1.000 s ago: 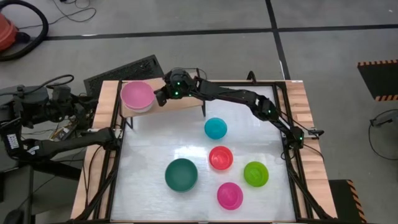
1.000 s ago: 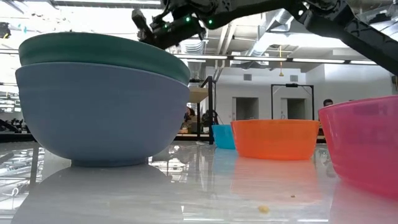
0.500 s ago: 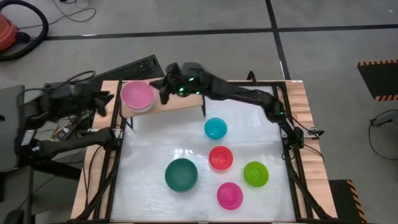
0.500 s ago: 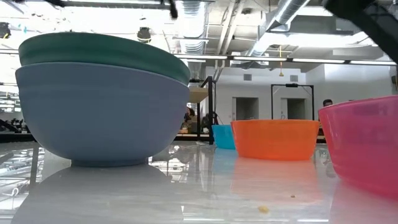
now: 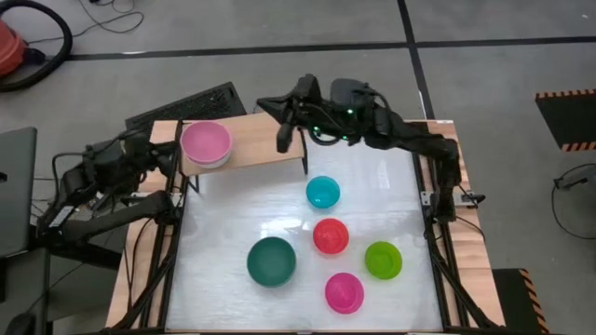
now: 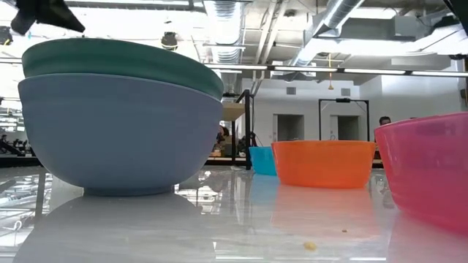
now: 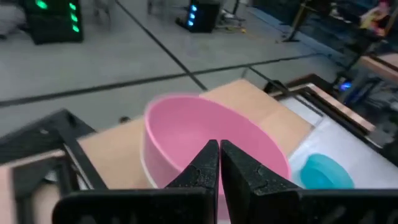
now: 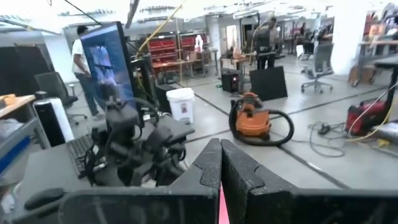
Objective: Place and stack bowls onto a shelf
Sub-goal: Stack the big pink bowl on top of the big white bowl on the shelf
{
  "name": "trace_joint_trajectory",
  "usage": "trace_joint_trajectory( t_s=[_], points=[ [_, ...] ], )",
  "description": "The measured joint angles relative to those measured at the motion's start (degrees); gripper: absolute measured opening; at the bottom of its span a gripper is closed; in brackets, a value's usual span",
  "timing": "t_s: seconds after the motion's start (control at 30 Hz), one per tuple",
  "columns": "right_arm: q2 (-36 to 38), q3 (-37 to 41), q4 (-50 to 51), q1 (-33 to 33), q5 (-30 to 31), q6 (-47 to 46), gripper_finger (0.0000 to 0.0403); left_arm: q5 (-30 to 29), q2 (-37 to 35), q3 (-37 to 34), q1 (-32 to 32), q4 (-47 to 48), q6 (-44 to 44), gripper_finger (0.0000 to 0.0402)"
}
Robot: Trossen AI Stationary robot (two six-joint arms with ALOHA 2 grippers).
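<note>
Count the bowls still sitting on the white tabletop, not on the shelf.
5 seen from above: cyan bowl, red bowl, lime bowl, magenta bowl, dark green bowl. The low view shows a blue bowl nested under the green one.

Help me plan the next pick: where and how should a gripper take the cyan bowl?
Grip the cyan bowl by its rim, coming straight down from above. It sits upright and open on the table, apart from the red bowl, so one finger can go inside and one outside the thin wall.

White table (image 5: pixel 233 233) carries shelf (image 5: pixel 261 149) far left with pink bowl (image 5: pixel 206 142), plus cyan (image 5: pixel 323 192), red (image 5: pixel 331 236), lime (image 5: pixel 383 260), magenta (image 5: pixel 344 292), green (image 5: pixel 271 261) bowls.
</note>
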State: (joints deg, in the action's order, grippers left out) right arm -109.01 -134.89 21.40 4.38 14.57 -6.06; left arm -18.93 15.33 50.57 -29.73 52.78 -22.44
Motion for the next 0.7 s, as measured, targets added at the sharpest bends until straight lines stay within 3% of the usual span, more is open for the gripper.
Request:
trace_joint_trajectory(
  t_s=[0.23, 0.53, 0.7],
  points=[
    [-0.2, 0.1, 1.5, 0.0, 1.1, 0.0, 0.0027, 4.0, -3.5, -4.9, 0.0, -2.4, 2.7, 0.0000],
    [-1.4, 0.2, 4.2, -0.7, 1.1, -1.4, 0.0027, 2.1, -3.5, -8.6, 0.0, -0.7, 1.8, 0.0000],
    [-1.0, 0.0, 6.1, -1.1, 0.9, -1.5, 0.0027, 2.1, -3.5, -6.4, 0.0, -1.2, 0.0, 0.0000]
  ],
)
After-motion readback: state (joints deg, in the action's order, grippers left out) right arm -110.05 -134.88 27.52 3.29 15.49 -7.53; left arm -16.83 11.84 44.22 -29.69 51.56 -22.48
